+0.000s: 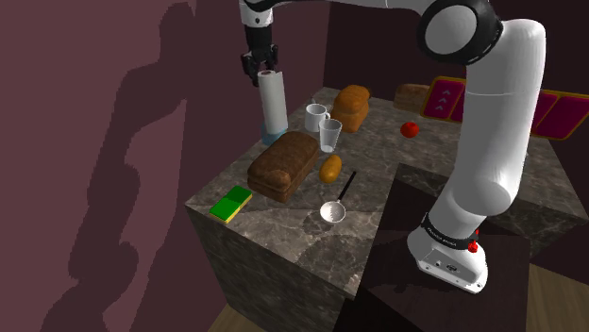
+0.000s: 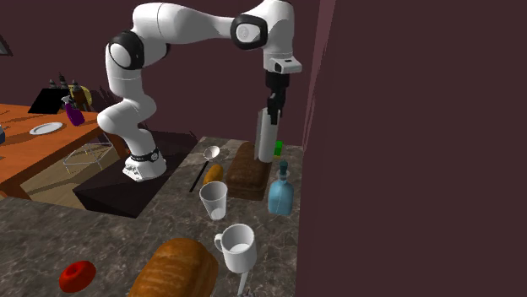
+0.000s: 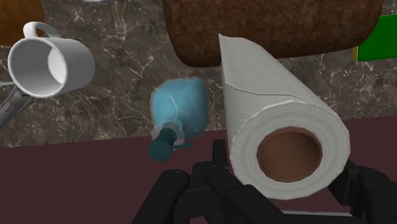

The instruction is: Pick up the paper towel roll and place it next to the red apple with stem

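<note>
Grasping the white paper towel roll (image 1: 273, 99) in the jaws of the black gripper (image 1: 262, 74), clamped on its upper end. In the wrist view, pinched from either side by the black fingers (image 3: 369, 191), with the brown cardboard core facing the camera and the length running away toward the things below. Held upright, lower end clear of the marbled surface (image 1: 283, 226) and hanging over a blue bottle (image 3: 181, 109). In the second exterior view, seen above and just behind that bottle, in front of a dark brown loaf (image 2: 247, 169). Well apart from the red apple (image 1: 410, 129), lying across the surface toward the shoulder view's right. Between roll and apple in that view: a white mug (image 1: 315, 117), a clear glass (image 1: 330, 134) and a lighter brown loaf (image 1: 351, 107). Beside the dark loaf, a small golden bun (image 1: 330, 169), a metal ladle (image 1: 332, 211) with a black handle, and a green and yellow sponge (image 1: 231, 204) at the surface's near corner. Reaching in from above on the white arm (image 1: 496, 132), with the base on the dark stand (image 1: 406, 292) at the shoulder view's lower right.
</note>
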Tool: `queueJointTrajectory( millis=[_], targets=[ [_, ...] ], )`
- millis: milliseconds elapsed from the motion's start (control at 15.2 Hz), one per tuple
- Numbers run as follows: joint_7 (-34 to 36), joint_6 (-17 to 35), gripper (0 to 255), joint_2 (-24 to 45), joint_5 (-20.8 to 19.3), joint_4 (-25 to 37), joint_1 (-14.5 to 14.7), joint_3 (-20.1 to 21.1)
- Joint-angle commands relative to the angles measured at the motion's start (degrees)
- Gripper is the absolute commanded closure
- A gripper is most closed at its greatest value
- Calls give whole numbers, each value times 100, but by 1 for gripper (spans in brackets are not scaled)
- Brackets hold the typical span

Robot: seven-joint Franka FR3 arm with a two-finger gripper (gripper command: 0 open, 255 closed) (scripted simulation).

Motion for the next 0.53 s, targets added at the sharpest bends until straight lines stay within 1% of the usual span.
queueJointTrajectory(
  millis=[0, 198, 462],
  targets=[
    [-200, 171, 255, -534, 88, -689, -181, -46],
    [-499, 287, 255, -1090, 183, -1339, -389, -151],
    [-926, 358, 255, -1747, 276, -2040, -633, -334]
  ],
)
